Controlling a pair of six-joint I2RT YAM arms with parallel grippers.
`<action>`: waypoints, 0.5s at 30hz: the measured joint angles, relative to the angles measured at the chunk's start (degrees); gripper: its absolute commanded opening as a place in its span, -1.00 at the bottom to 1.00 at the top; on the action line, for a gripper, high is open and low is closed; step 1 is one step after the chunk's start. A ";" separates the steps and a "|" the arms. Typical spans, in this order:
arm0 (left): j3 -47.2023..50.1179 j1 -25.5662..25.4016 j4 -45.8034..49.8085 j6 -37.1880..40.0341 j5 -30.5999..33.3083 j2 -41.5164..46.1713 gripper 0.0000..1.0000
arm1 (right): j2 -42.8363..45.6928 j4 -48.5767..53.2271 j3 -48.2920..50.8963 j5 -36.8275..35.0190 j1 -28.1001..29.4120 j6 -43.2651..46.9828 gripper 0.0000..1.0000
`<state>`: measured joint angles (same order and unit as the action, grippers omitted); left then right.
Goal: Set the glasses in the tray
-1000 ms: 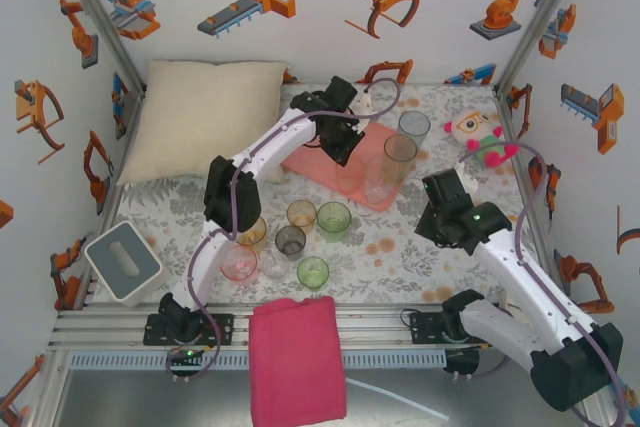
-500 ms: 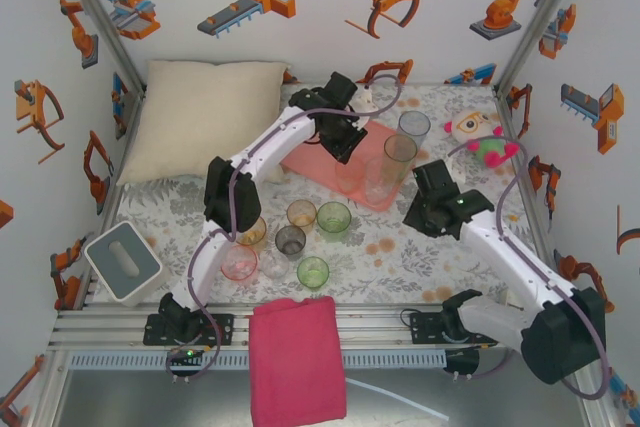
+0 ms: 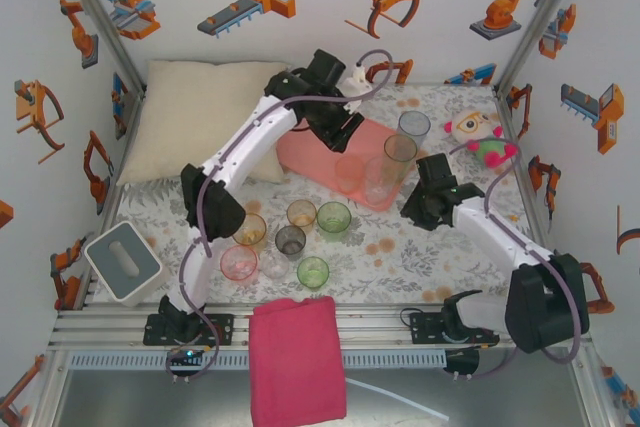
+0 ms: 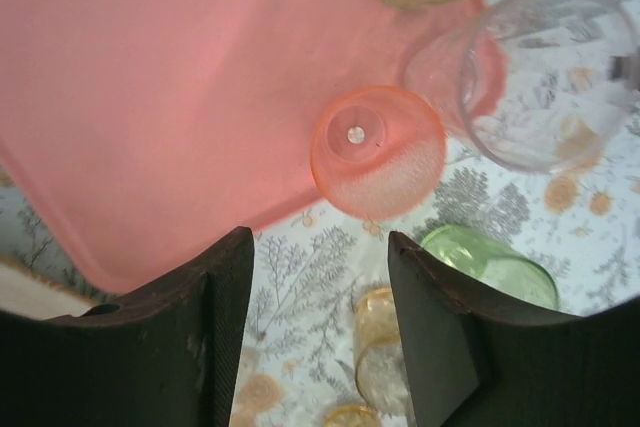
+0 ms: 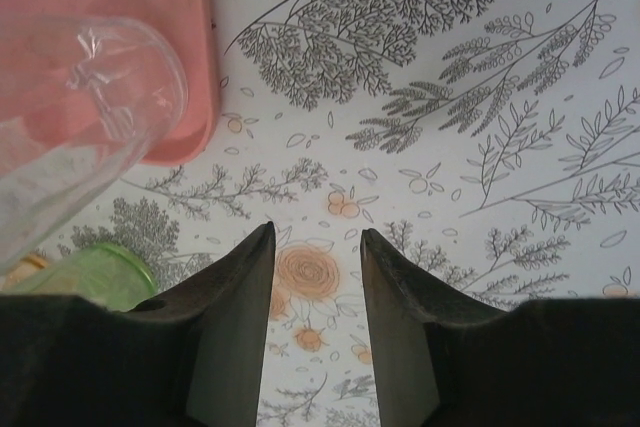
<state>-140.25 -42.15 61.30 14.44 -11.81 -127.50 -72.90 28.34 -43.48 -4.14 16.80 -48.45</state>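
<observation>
Left wrist: orange glass (image 4: 378, 152) at tray (image 4: 150, 77) edge, left fingers (image 4: 190, 337) apart.

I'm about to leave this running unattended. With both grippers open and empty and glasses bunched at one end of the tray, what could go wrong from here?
The right gripper hangs open close beside the tall clear glass at the tray corner; a sideways swing could tip it. The orange glass stands near the tray's edge, so a nudge may push it off. Around the smoky glass on the table others stand packed; a grasp there could bump neighbours.
</observation>
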 measured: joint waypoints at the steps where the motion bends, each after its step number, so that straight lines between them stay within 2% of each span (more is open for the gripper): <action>1: 0.33 0.31 0.52 0.00 -0.46 1.55 0.21 | -0.96 -0.90 0.00 0.13 -0.39 0.04 -0.20; 6: 1.29 3.23 3.28 -0.22 -3.28 8.33 0.33 | -5.16 -4.07 -0.48 0.55 -0.85 0.94 -0.19; 13: 3.21 7.02 5.53 -0.42 -5.22 12.85 0.39 | -9.22 -7.30 -2.36 1.01 -0.87 2.19 -0.16; 15: 3.96 7.39 5.95 -0.50 -5.51 13.60 0.47 | -9.51 -8.04 -2.36 1.18 -0.87 2.19 -0.16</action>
<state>-136.29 -34.76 67.24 13.93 -17.32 -113.91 -82.41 20.29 -45.84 -2.96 15.92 -46.26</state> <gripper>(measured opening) 0.707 0.416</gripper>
